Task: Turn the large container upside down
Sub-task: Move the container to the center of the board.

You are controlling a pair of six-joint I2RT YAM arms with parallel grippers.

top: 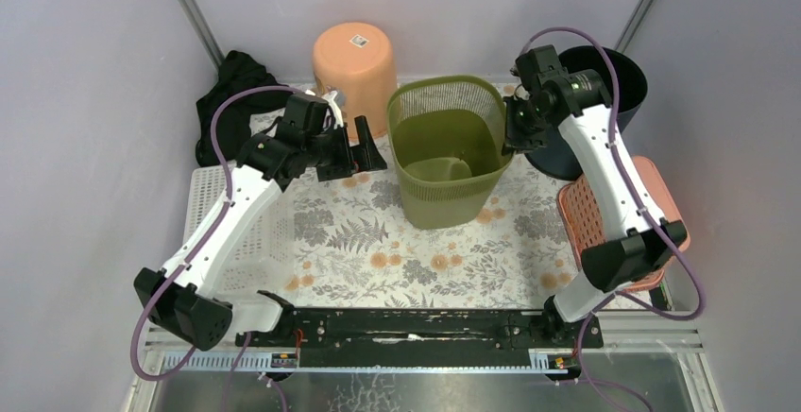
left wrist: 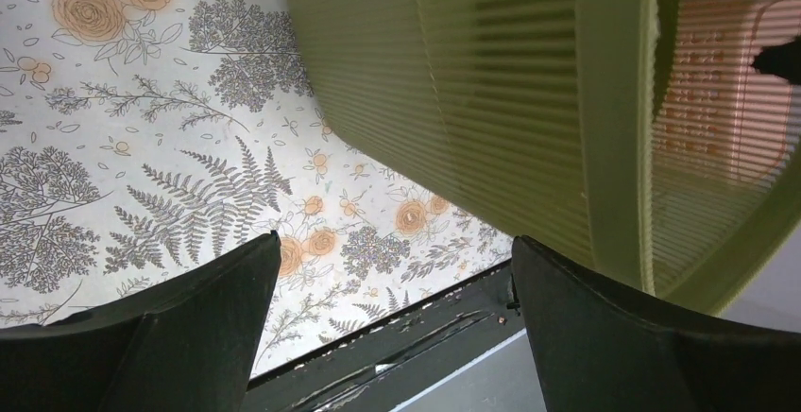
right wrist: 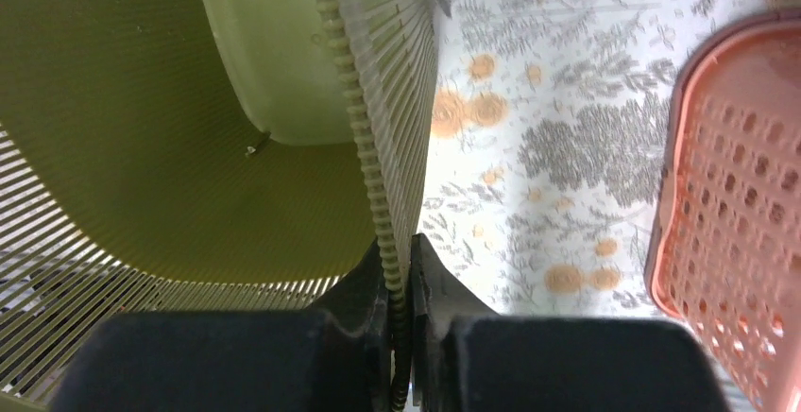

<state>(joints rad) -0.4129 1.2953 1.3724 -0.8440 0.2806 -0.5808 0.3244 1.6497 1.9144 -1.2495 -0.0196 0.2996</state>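
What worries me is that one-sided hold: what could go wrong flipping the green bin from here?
The right gripper pinches only the slatted rim of the green bin; it may flex or slip as the bin tips.
The left gripper is open beside the bin, so nothing steadies that side.
The orange bucket and black bin stand close; a swinging bin could hit them.

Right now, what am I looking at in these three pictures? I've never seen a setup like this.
Two robot arms bolted side by side. One picture looks down from above; the other two come from cameras on each wrist. On the flowered cloth stands a green slatted basket, upright. Farther back are an upturned orange bucket and a black bucket; a pink basket lies at the right. The right hand is pinched shut on the green one's rim. The left hand is open beside it, holding nothing.
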